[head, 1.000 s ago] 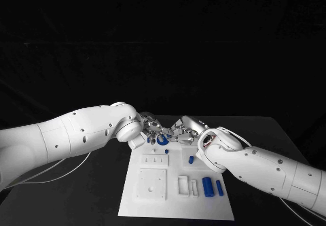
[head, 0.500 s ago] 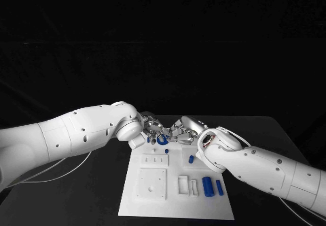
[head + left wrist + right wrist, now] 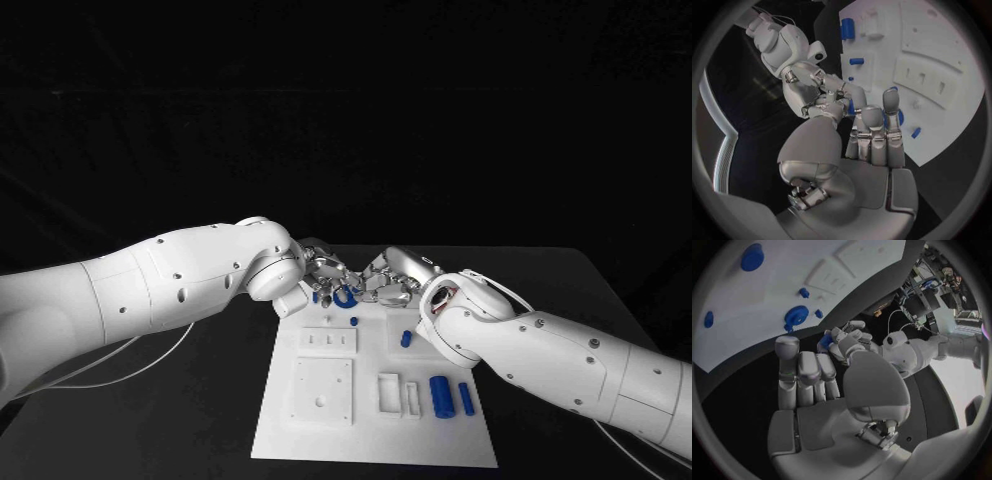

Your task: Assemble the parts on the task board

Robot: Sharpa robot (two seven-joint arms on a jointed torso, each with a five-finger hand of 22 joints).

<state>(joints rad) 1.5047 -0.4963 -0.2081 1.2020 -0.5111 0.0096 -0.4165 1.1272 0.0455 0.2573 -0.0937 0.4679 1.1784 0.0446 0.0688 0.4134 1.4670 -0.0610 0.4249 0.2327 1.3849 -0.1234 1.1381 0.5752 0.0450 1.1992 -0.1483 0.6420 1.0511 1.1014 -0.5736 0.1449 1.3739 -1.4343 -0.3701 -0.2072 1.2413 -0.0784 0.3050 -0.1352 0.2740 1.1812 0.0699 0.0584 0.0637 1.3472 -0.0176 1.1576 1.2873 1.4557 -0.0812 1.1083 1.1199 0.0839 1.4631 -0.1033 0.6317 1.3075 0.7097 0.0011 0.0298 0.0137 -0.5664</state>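
The white task board (image 3: 368,420) lies lengthwise on the black table. My left hand (image 3: 320,272) and right hand (image 3: 398,276) meet fingertip to fingertip over its far end. A small blue part (image 3: 825,341) (image 3: 851,107) sits between their fingertips, and both hands pinch it. Just below them a round blue part (image 3: 343,297) (image 3: 797,316) rests on the board. The left hand (image 3: 870,135) keeps its other fingers straight, and so does the right hand (image 3: 807,372).
On the board lie a thick blue cylinder (image 3: 440,396), a slim blue rod (image 3: 466,398), a short blue peg (image 3: 405,339) and a tiny peg (image 3: 353,321). White raised blocks (image 3: 323,390) take up its left half. Cables trail off the table's left.
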